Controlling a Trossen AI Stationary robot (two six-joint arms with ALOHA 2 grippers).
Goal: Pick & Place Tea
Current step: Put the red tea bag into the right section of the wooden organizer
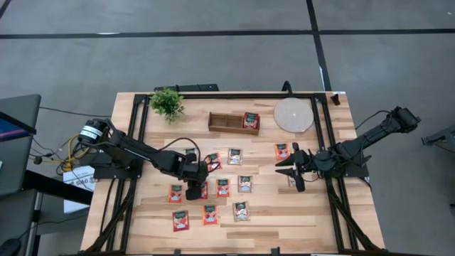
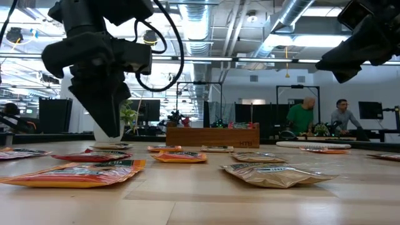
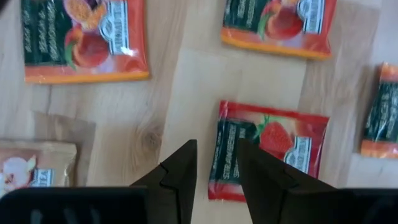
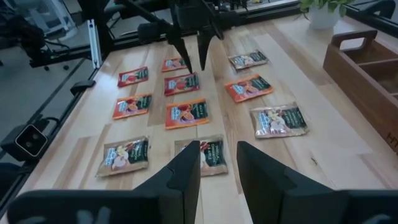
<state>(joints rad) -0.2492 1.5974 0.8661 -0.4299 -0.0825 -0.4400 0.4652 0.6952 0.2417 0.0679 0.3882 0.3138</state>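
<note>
We see the tea sachets scattered flat across the middle of the table, one more lying in the wooden tray at the far side. The left gripper hangs over a red strawberry sachet, fingers slightly spread, pinching nothing. The right gripper hovers on the table's right side, fingers parted too, empty. Beside the tray we note a round disc and a plant.
</note>
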